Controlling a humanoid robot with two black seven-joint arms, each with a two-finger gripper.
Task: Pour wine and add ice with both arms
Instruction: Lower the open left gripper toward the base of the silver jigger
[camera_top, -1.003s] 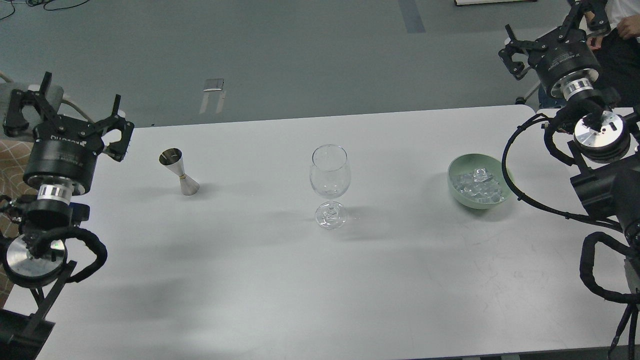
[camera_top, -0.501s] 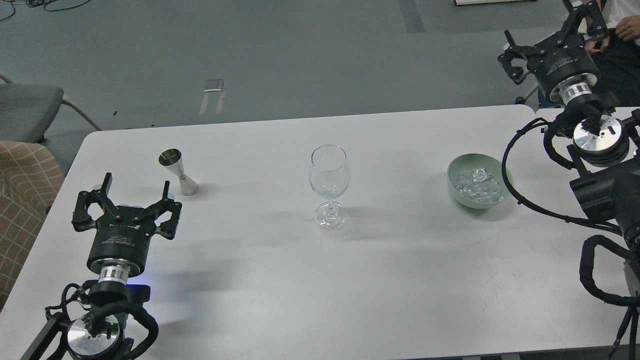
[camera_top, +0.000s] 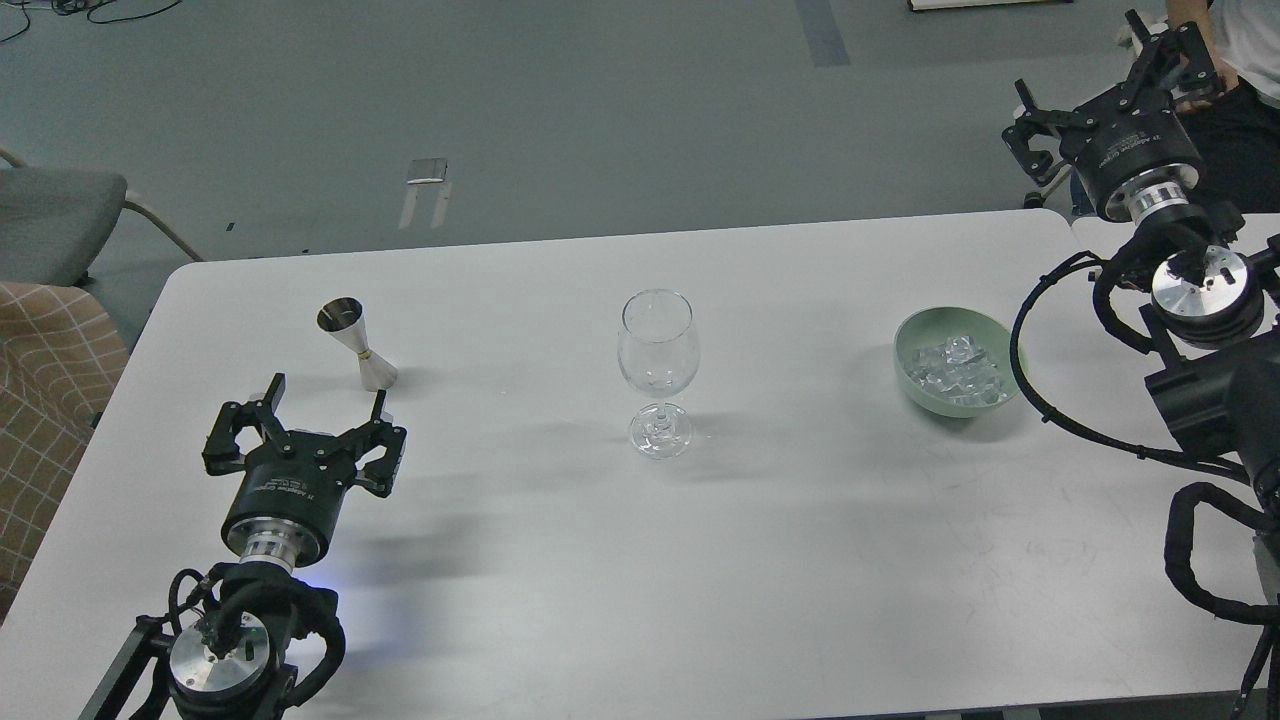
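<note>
Item: our left gripper (camera_top: 325, 403), jaws spread and empty, is hovering just short of the steel jigger (camera_top: 358, 343). Item: our right gripper (camera_top: 1098, 72), jaws also spread, is hanging beyond the table's (camera_top: 600, 560) far corner. Ice (camera_top: 955, 373) is sitting in the green bowl (camera_top: 912, 380), well right of the empty wine glass (camera_top: 657, 370). Risk: the jigger is narrow-waisted; an off-centre approach is likely toppling it, spilling whatever it is holding.

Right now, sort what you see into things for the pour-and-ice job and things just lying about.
For the job: wine glass, metal measuring cup, green bowl of ice, left gripper, right gripper, both with jaws open.
Lying about: chair, floor plate.
</note>
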